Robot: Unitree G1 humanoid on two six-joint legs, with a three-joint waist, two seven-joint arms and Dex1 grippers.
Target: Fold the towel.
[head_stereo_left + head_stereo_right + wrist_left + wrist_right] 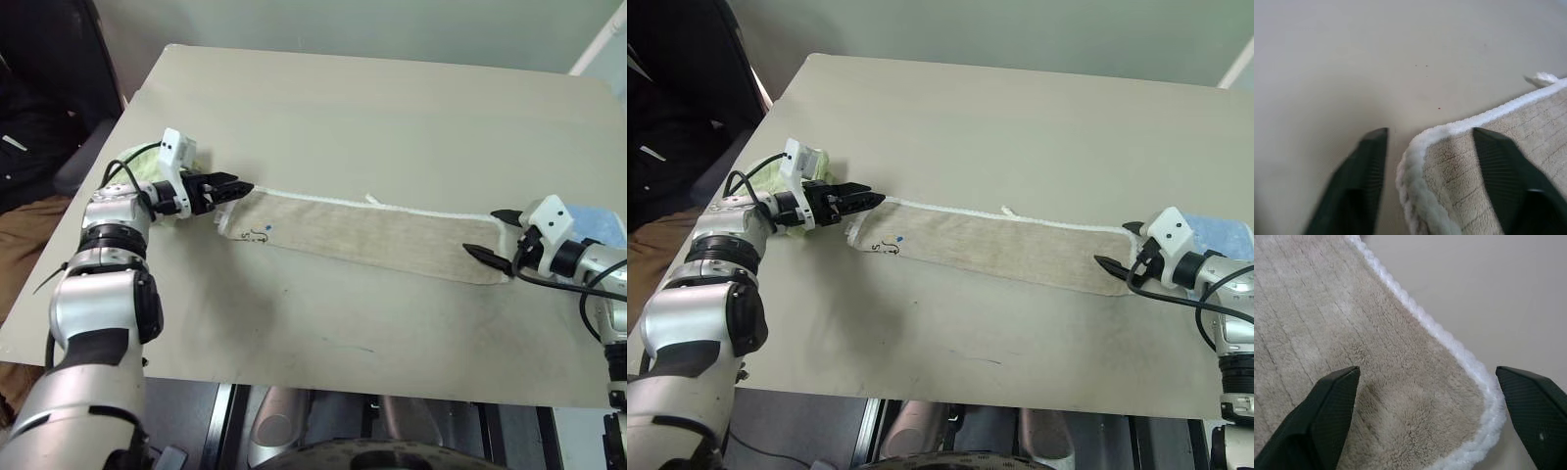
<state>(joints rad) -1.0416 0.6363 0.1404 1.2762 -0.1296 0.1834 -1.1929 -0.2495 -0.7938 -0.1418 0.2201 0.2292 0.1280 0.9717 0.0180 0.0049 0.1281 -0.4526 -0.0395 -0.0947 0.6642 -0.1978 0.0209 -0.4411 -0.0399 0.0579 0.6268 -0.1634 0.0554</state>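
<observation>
The towel (377,238) lies flat on the table (392,117) as a long narrow strip running from left to right, already doubled lengthwise by the look of it, with its white corded edge along the far side and a small white loop (373,200) sticking out from that edge near the middle. A dark mark and a blue dot show on the cloth near its left end.

The left hand (233,188) sits at the strip's far-left corner with its fingers spread. In the left wrist view the corded corner lies between the two fingers (1364,166), but neither one presses on it, so the hand is released, not grasping. The right hand (493,235) is at the right end, also opened wide, and its wrist view shows one finger over the cloth and the other beyond the corded edge, with the rounded corner lying loose between them.

Each hand standing at one end suggests the strip was laid out between them, with the corners set flat so the layers stay lined up. My guess is that one end must next be carried over to the other to shorten the strip.

A green cloth (147,168) lies bunched behind the left hand, and a blue cloth (600,223) lies by the right wrist, both clear of the towel. No containers stand on the table.
</observation>
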